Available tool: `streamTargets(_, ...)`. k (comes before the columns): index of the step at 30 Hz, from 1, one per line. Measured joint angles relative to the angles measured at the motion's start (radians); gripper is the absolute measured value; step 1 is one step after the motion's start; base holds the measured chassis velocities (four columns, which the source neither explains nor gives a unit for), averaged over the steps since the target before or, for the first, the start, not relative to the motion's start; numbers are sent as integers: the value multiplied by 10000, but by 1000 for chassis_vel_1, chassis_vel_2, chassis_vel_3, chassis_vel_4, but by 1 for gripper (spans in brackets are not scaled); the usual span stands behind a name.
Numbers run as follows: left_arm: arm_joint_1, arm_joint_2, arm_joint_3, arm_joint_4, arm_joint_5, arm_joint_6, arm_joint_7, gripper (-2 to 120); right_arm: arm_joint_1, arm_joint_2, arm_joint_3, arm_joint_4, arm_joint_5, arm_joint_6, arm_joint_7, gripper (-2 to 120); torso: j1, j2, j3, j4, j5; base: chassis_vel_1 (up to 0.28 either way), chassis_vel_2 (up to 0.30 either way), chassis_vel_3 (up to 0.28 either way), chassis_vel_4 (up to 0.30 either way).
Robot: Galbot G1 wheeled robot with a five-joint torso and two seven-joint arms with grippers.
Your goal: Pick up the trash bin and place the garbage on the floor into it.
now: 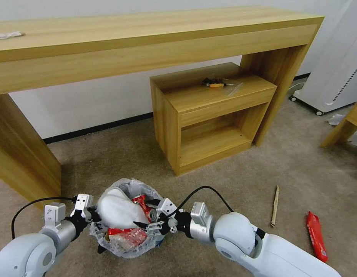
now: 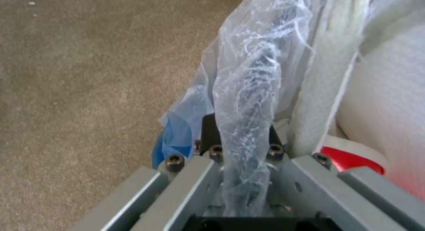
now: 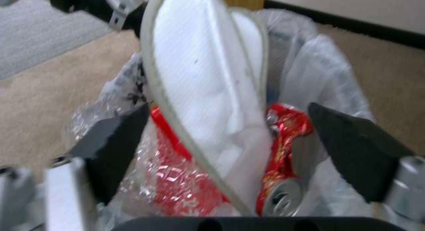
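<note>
The trash bin, lined with a crinkly plastic bag, is low in front of me. My left gripper is shut on its bag-covered rim, above the blue band. Garbage fills it: a white slipper stands on end among red wrappers and a can. My right gripper hangs open over the bin, its fingers on either side of the slipper and apart from it. On the floor to the right lie a wooden stick and a red wrapper.
A long wooden table spans the back, one leg close by the bin's left. Under it stands a small wooden cabinet with a black-and-yellow tool on top. A white wheeled unit and crumpled pale paper are at the right.
</note>
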Motion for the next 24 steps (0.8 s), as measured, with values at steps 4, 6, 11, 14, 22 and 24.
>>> streamTargets(4,-16,-36,-5,103,22,0,0,0,-134,98,426,131,-82,216,362,100,0,0,0,0,0,0,0,0,0)
streamTargets(6,-17,-65,-18,140,63,0,4,0,-253,133,685,176,-191,293,550,100,0,0,0,0,0,0,0,0,0)
streamTargets(11,48,-194,-68,182,229,0,118,0,-924,36,1659,-38,-968,1162,1780,100,0,0,0,1,1,0,0,0,0)
streamTargets(14,97,-250,-90,157,285,0,154,0,-1552,-11,2608,-217,-1258,1480,2132,100,0,0,0,1,2,0,0,0,0)
streamTargets(22,237,-379,-206,-84,350,0,241,0,-4193,451,5758,-852,-2795,2622,1964,100,0,0,-1,0,3,0,0,0,0)
streamTargets(24,253,-397,-223,-171,359,0,248,0,-5130,864,6790,-1185,-3548,3285,1919,100,-1,1,-1,-1,2,0,0,0,0)
